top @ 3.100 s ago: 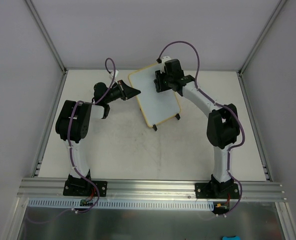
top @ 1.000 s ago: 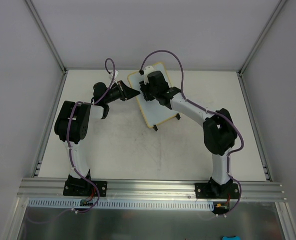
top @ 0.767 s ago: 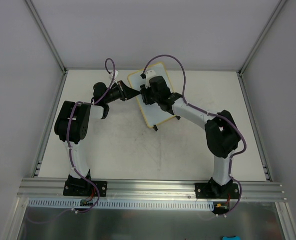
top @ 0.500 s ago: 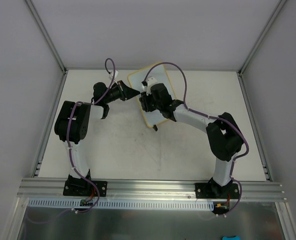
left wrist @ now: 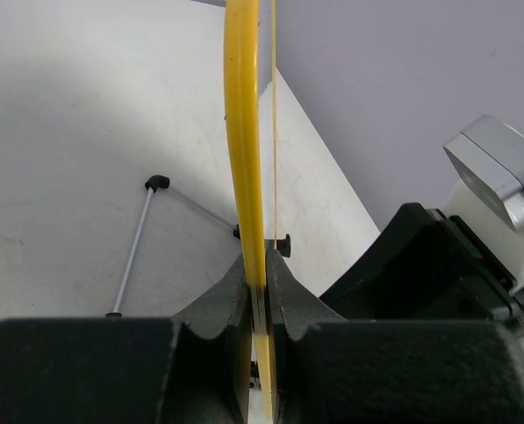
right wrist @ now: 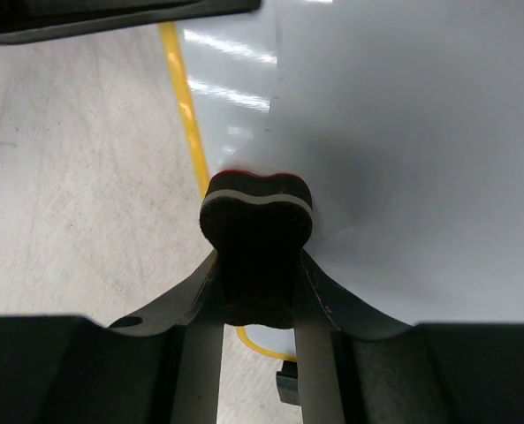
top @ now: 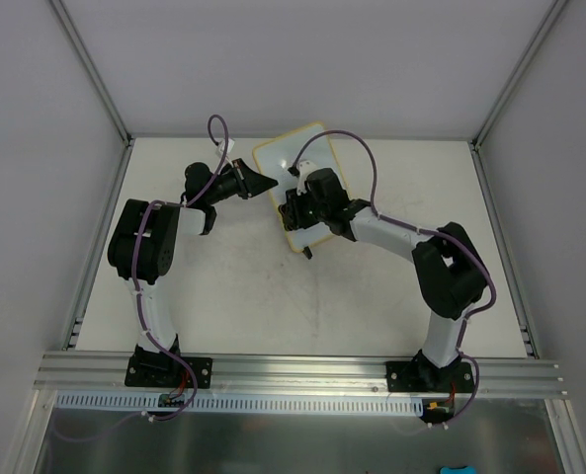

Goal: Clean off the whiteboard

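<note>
top: small white rectangular whiteboard with pale-yellow frame [top: 283, 163] propped up near tabletop [top: 223, 286] far edge, centre | left wrist only: left hand [left wrist: 260, 283] pinching frame edge | right wrist only: right hand [right wrist: 257, 265] pinching black felt eraser block [right wrist: 255, 234] against board face

Blocked at 9 o'clock of the whiteboard [top: 279, 161] by the left tool [top: 269, 184], clamped on its edge. Blocked at 4 o'clock by the right tool [top: 294, 210], pressing an eraser [right wrist: 255, 234] to the face. Little room at 12 o'clock, back wall [top: 302, 69] near. Open bench [top: 302, 316] at 6 o'clock, past the foot [top: 306, 253]; open too at 3 o'clock, behind the right arm [top: 391, 232].
</note>
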You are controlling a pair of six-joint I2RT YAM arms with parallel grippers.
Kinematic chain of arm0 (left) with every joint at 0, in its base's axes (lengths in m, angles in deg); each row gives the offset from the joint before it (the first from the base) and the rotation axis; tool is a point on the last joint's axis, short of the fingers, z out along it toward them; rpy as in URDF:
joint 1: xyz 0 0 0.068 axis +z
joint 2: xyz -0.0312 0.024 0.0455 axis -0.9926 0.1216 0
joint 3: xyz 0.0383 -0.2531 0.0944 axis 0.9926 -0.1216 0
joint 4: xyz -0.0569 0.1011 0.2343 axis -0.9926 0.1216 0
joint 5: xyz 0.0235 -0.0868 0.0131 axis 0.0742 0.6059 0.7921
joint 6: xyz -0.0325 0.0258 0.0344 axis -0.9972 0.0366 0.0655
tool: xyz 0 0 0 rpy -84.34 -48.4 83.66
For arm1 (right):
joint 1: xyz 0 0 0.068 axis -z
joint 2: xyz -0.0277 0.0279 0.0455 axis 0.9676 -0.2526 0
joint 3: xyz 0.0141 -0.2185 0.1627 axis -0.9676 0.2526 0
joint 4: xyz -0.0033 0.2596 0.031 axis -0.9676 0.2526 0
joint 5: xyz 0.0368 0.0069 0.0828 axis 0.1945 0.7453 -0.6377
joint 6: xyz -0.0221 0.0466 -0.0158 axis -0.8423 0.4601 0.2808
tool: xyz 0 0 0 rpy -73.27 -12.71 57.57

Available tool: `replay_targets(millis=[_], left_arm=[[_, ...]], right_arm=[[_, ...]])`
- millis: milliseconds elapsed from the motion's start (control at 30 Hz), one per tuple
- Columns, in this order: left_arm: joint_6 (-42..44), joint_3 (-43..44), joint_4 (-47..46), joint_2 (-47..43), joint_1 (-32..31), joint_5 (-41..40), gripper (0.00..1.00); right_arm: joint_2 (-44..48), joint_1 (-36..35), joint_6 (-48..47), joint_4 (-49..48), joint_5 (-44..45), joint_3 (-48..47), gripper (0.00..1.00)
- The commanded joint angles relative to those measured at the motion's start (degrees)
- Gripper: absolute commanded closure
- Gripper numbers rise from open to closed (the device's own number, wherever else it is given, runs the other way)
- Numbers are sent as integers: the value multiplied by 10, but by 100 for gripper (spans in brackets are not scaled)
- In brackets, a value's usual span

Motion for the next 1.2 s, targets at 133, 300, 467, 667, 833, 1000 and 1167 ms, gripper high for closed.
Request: replay_targets(millis=[133, 300, 467, 667, 833, 1000, 1167], left_arm=[[36, -2, -55, -45, -12, 53, 100], [38, -1, -50, -47, -12, 56, 100], [40, -2, -49, -44, -12, 57, 100], [40, -2, -48, -44, -12, 59, 100], [45, -1, -41, -46, -12, 59, 100], [44, 1, -41, -44, -12, 57, 100], [44, 2, -40, -46, -12, 58, 100]], right_arm=[[-24, 69, -3, 48, 72, -6, 100], [-42, 126, -5, 48, 63, -17, 100], [-55, 176, -8, 48, 53, -30, 100], [-67, 225, -1, 51, 23, -45, 100], [-63, 230, -12, 63, 23, -55, 100], [-53, 211, -19, 63, 30, -54, 100], [-48, 180, -30, 69, 50, -61, 100]])
